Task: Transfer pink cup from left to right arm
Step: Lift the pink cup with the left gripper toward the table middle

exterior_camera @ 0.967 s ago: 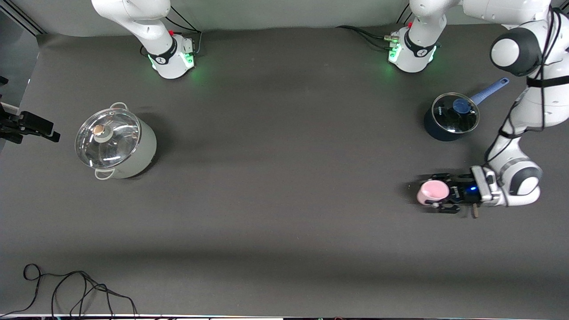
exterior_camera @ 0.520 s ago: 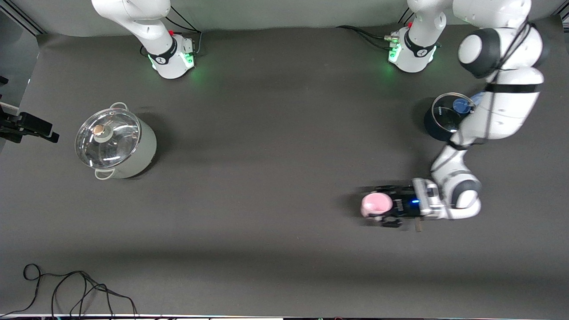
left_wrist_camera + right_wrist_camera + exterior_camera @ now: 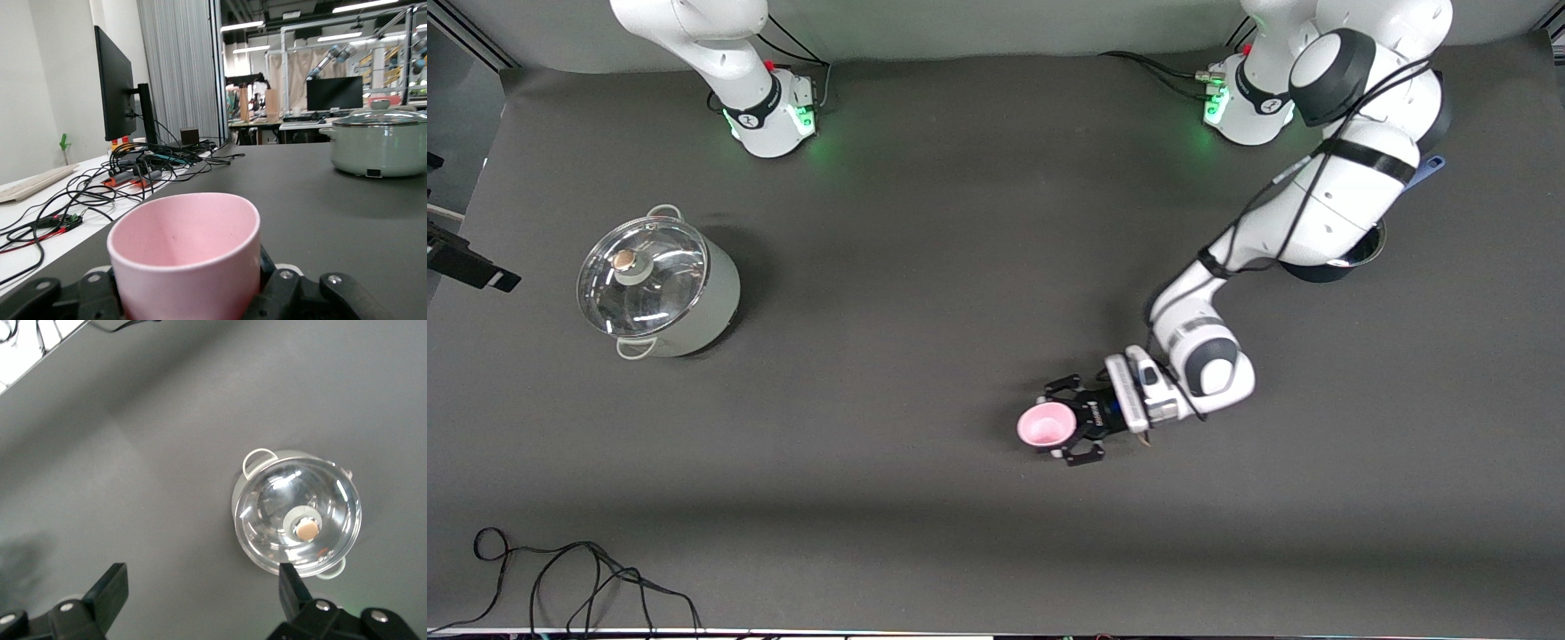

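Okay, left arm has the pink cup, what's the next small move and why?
Probably bring the left gripper further toward the table's middle. The left gripper is shut on the pink cup, while the right gripper hangs open high over the lidded grey pot, too far off to take it.

Pale-pink cup, grey-green pot under clear lid, dark grey table.

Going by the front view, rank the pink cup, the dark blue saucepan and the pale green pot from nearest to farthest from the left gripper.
1. pink cup: held in the shut left gripper, above mid-table.
2. dark blue saucepan: at the left arm's end, mostly hidden under that arm.
3. pale green pot: lidded, at the right arm's end, farthest off.
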Robot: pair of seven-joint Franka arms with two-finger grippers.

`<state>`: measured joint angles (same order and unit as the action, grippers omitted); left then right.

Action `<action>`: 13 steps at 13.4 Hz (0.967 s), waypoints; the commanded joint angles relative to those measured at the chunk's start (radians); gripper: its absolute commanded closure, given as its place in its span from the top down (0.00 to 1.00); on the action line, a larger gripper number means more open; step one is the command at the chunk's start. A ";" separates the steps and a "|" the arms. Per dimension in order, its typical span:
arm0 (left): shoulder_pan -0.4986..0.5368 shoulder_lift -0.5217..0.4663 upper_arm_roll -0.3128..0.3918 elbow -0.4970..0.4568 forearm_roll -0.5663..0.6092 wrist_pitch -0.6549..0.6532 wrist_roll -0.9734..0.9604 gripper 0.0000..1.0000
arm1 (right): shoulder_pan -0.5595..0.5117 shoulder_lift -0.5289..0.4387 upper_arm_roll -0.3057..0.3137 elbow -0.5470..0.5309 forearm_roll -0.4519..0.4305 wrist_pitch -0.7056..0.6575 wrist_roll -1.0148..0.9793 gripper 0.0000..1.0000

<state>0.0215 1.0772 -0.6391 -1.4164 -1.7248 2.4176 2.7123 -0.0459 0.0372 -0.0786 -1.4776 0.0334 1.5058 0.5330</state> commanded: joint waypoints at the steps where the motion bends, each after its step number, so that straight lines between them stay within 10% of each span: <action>1: -0.018 -0.002 -0.127 0.043 -0.027 0.209 0.020 0.00 | 0.006 -0.008 -0.003 0.003 0.013 -0.018 0.076 1.00; 6: -0.243 -0.011 -0.241 0.293 -0.029 0.637 -0.152 0.00 | 0.006 0.004 -0.003 0.005 0.013 -0.012 0.071 1.00; 13: -0.613 -0.011 -0.053 0.608 -0.015 0.782 -0.312 0.00 | 0.017 0.023 0.008 0.014 0.025 -0.009 0.077 1.00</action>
<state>-0.5222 1.0533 -0.7535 -0.9006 -1.7295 3.1869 2.4180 -0.0401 0.0457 -0.0718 -1.4791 0.0388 1.5056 0.5821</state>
